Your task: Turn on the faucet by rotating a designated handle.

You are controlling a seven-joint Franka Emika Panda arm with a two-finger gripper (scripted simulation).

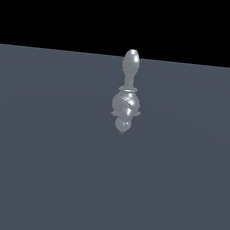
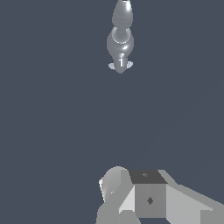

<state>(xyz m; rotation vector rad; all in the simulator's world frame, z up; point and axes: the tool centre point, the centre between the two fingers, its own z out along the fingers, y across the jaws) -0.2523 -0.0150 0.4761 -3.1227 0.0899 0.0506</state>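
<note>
Silver faucet [image 1: 126, 95] stands alone mid-frame, knob [image 1: 131, 63] on top. Gripper [image 2: 131, 197] well short of it, finger state can't tell. Close in slow, aim for knob, then rotate.

— What lies behind everything in the exterior view?

— A flat black band [image 1: 57, 13] fills the upper part, ending in a straight level edge.

— And below that edge?

— A plain slate-grey bench [image 1: 36, 169] with a smooth, unmarked surface.

— Does the wrist view differ?

— There the same grey bench [image 2: 48, 109] fills the picture, evenly lit, faintly paler towards one side.
</note>
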